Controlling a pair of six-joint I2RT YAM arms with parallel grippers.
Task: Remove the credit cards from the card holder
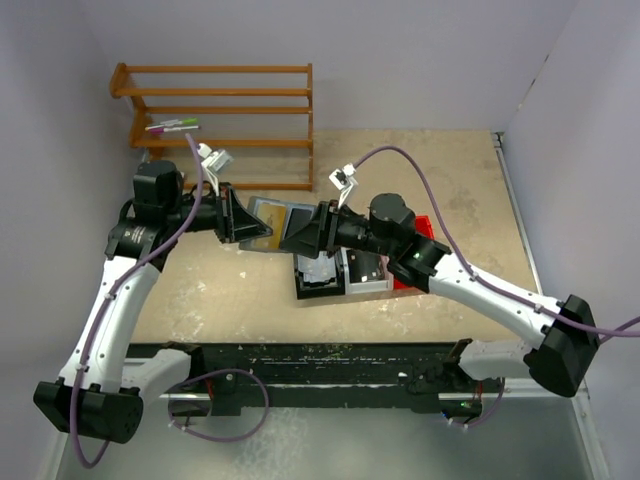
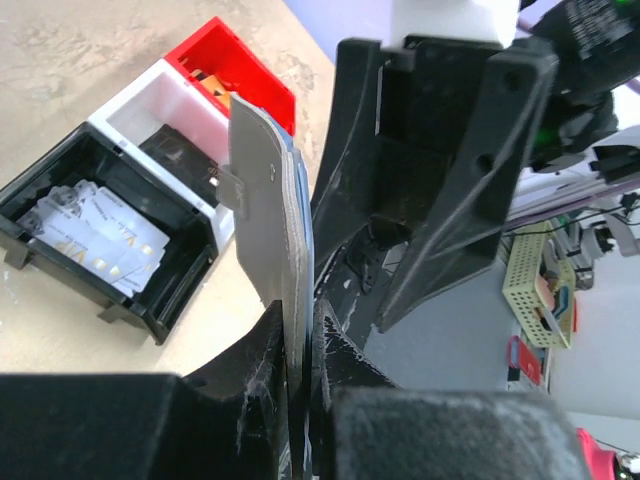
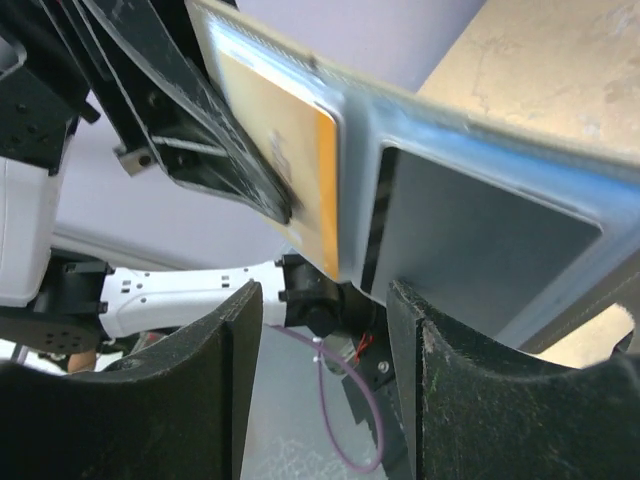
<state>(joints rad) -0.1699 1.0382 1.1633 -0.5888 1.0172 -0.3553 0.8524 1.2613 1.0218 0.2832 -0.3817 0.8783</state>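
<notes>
My left gripper (image 1: 236, 214) is shut on the card holder (image 1: 262, 222), a flat blue-grey wallet held up off the table. In the left wrist view the card holder (image 2: 262, 180) stands edge-on, pinched between the left gripper's (image 2: 298, 345) fingers. A tan-gold credit card (image 3: 288, 165) sits in a pocket of the card holder (image 3: 480, 215), with its lower corner sticking out. My right gripper (image 3: 325, 335) is open just below that corner, touching nothing. In the top view the right gripper (image 1: 304, 232) faces the holder from the right. Pale credit cards (image 2: 98, 235) lie in the black bin (image 2: 175, 300).
Three bins stand side by side under the right arm: black (image 1: 318, 288), white (image 1: 368, 282) and red (image 1: 428, 224). A wooden rack (image 1: 225, 95) with markers on it stands at the back left. Walls close in the table on the left and right.
</notes>
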